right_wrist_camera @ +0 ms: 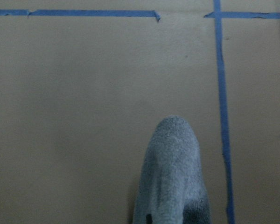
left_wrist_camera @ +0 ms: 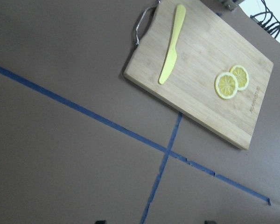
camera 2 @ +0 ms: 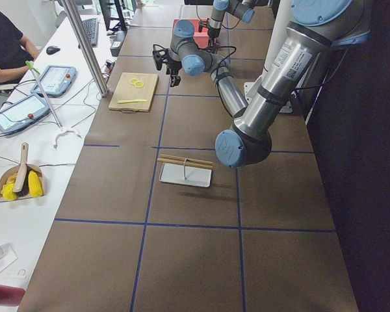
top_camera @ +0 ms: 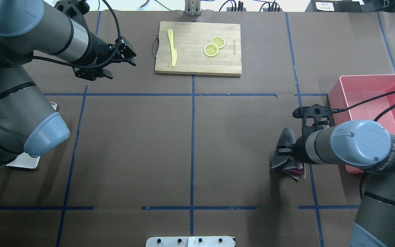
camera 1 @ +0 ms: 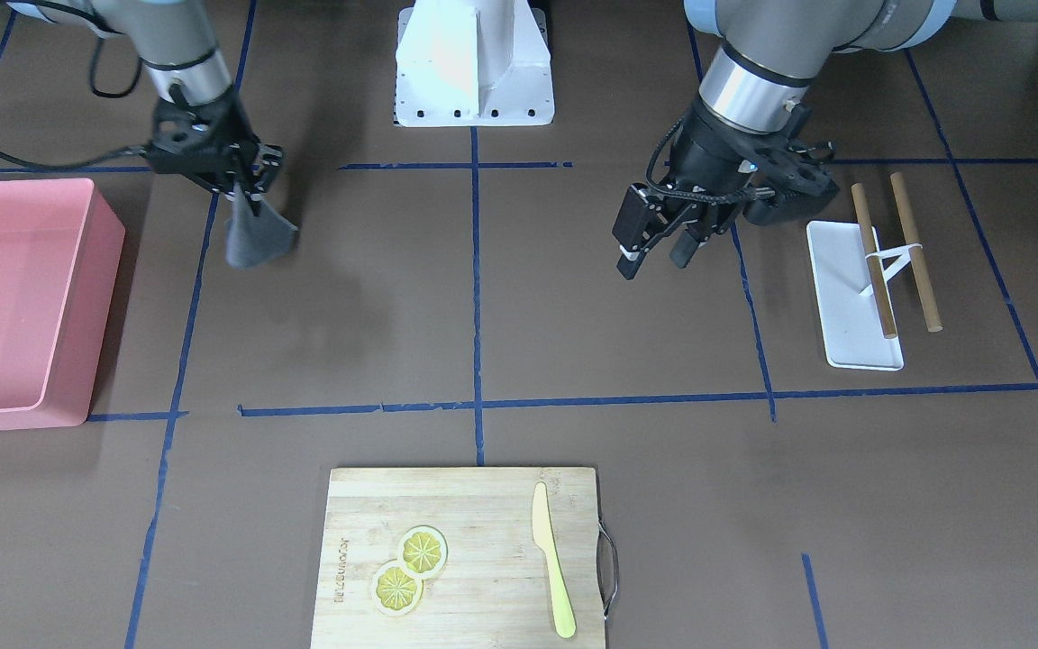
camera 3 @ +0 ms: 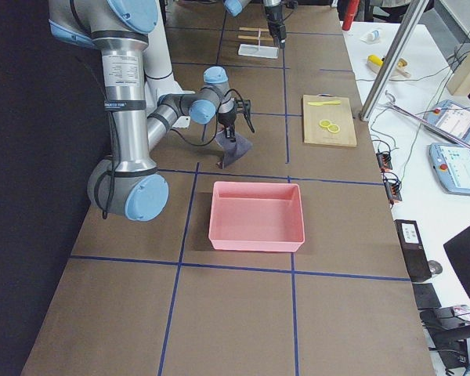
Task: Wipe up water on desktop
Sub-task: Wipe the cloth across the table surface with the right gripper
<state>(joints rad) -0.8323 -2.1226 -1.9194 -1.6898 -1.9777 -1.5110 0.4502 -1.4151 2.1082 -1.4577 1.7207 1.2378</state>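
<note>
The desktop [camera 1: 573, 315] is dark brown with blue tape lines. I cannot make out any water on it. My right gripper [camera 1: 244, 189] is shut on a grey cloth [camera 1: 253, 236], which hangs down with its lower end above the desktop. In the overhead view the cloth [top_camera: 284, 145] shows beside the right wrist, near the pink bin. The right wrist view shows the cloth [right_wrist_camera: 172, 172] over bare desktop [right_wrist_camera: 84, 93]. My left gripper [camera 1: 656, 257] is open and empty above the desktop, left of a white tray. It also shows in the overhead view [top_camera: 120, 65].
A pink bin [camera 1: 77, 270] stands beside the right arm. A bamboo cutting board [camera 1: 483, 505] holds a yellow knife [camera 1: 551, 559] and two lemon slices [camera 1: 409, 568]. A white tray [camera 1: 839, 306] carries two brown sticks [camera 1: 915, 252]. The robot base [camera 1: 474, 63] is at the back.
</note>
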